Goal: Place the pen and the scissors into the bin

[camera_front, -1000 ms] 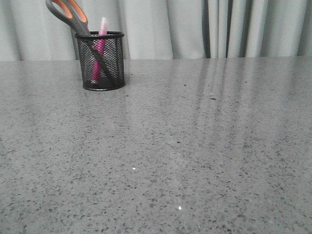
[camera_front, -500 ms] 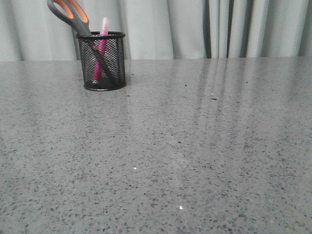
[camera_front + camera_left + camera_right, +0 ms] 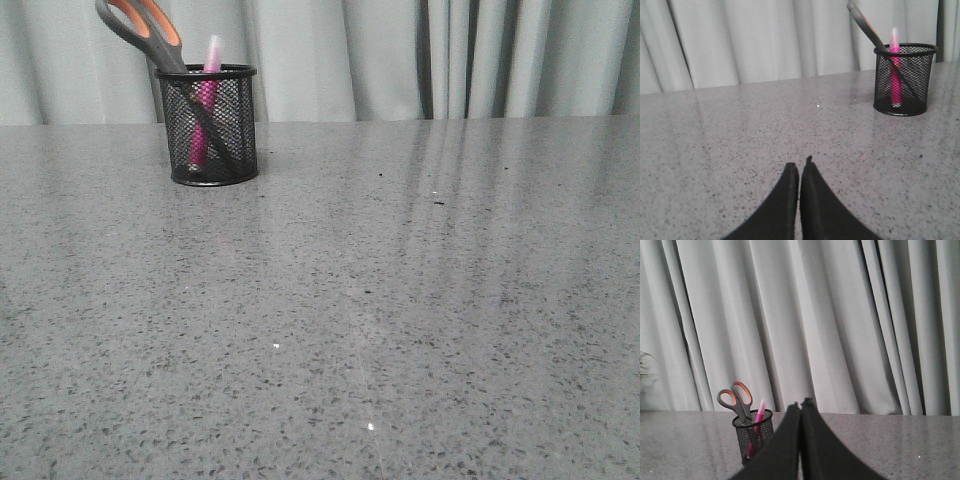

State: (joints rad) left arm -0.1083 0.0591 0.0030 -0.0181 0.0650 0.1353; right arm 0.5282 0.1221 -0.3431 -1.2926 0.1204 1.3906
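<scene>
— So where are the pen [image 3: 205,100] and scissors [image 3: 146,30]?

— Both stand in the bin [image 3: 209,125], which sits on the grey speckled table [image 3: 380,320], far back on the robot's left, close to the curtain [image 3: 340,55]. The pen is upright, its pale cap poking just above the rim. The scissors lean, blades down inside the mesh, orange-lined loops sticking out over the rim toward the left in the front view.

— Do the two touch?

— They cross behind the mesh; real contact I cannot tell.

— And the claws?

— The left gripper [image 3: 800,172] has its two dark fingers pressed together tip to tip, with nothing between them. It hangs low over bare table, well apart from the bin. The right gripper [image 3: 800,407] is likewise closed up, fingers meeting, holding nothing. Its camera looks across the table at the curtain, with the bin small beyond the fingers.

— Do the arms show from the front?

— No, only the table, bin and curtain appear there.
</scene>
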